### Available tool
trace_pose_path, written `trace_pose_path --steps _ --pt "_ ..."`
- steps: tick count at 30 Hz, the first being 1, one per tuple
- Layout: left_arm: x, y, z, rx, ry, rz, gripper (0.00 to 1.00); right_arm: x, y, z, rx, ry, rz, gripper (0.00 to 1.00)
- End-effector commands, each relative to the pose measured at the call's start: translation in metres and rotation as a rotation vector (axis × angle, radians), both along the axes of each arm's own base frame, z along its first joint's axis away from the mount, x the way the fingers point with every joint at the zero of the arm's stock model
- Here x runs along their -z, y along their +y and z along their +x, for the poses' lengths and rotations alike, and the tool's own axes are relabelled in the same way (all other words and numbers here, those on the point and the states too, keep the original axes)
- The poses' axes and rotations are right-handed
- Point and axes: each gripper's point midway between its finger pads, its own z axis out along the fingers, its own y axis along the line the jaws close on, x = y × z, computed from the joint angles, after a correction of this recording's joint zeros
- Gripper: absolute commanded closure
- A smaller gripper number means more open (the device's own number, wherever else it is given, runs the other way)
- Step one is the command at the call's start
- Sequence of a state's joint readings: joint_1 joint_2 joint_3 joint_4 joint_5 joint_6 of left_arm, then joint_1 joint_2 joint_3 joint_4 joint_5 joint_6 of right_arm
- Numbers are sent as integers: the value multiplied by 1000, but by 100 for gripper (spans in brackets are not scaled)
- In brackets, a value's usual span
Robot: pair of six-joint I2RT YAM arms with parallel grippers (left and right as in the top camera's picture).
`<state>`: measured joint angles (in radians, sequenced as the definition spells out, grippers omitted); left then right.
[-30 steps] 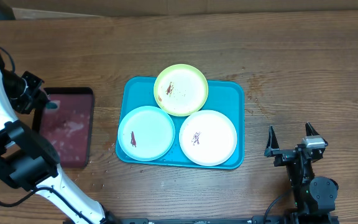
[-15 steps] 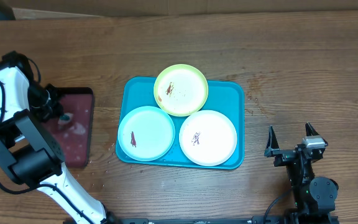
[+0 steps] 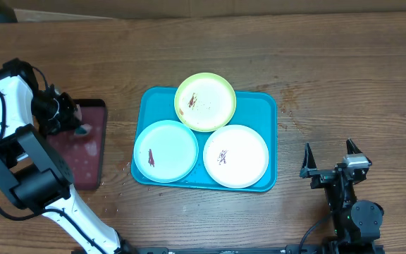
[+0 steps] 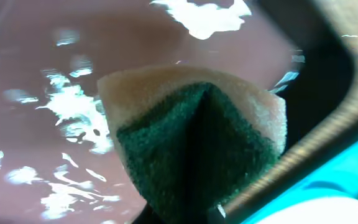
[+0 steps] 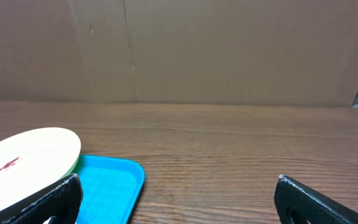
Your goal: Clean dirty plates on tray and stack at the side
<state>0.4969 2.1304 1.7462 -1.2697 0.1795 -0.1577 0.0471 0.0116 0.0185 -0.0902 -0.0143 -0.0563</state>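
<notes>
Left gripper is at the left of the frame, over the maroon tray, clamped shut on a sponge; the wrist view shows it squeezed into a fold, green scouring face inward, pale foam outside, wet glints on the maroon floor beneath; whether it touches that floor I can't tell.

Blue tray sits mid-frame on the table with all three plates on it: green plate at the upper edge, pale blue plate lower left, white plate lower right; each shows reddish-brown marks, none looks wiped; no stack at the side yet.

Right gripper, lower right, jaws spread wide, holds nothing, well apart from the tray.

My read: very early days; the tool is in hand, but three scrubs and the whole stacking are left.
</notes>
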Motion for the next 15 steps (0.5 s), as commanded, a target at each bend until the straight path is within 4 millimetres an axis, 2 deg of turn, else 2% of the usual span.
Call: trace_pose_path --steps 1,9,15 --pt "8 24 -26 -24 126 157 96 2 -2 0 12 -4 -4 0" --pt "52 8 -49 -38 177 116 96 2 -2 0 12 -4 -4 0" --pt "54 10 -47 -39 166 123 96 2 -2 0 12 -4 -4 0"
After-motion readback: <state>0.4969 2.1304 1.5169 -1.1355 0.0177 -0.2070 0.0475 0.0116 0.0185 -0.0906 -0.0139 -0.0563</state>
